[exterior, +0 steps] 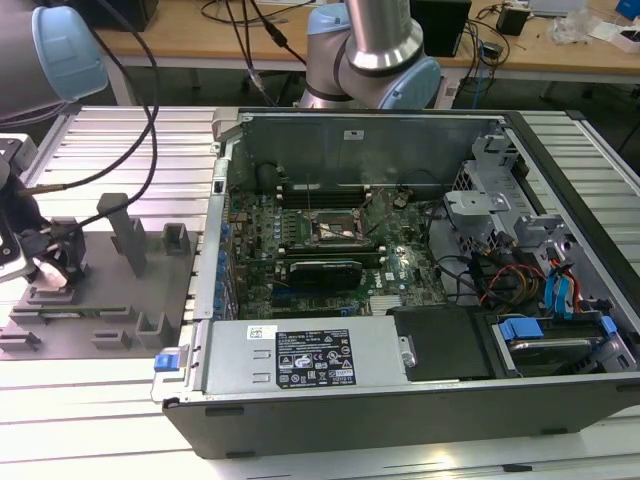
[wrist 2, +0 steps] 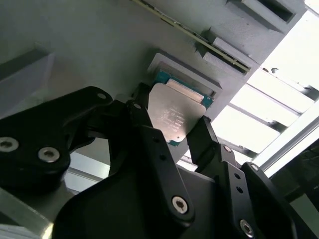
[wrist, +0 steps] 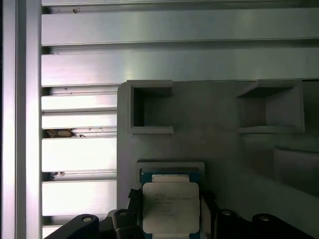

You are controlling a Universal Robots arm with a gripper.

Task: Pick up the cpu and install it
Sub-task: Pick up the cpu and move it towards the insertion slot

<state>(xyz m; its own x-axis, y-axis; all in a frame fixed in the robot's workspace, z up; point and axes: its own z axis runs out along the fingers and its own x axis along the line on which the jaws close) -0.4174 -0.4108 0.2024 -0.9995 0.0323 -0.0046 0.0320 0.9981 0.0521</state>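
Now end effector (wrist 2: 171,117) clamped on cpu (wrist 2: 175,110) at square recess of grey tray (wrist 2: 89,40)

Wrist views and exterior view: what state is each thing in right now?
cpu: gripped, at its pocket in the grey tray.
end effector: shut on the cpu.
computer case: lying flat, side open.

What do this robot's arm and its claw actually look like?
The arm is a silvery metal tube with pale blue caps at its rounded joints. Black cables trail beside it. The gripper is black, with angular fingers studded with small silver screws.
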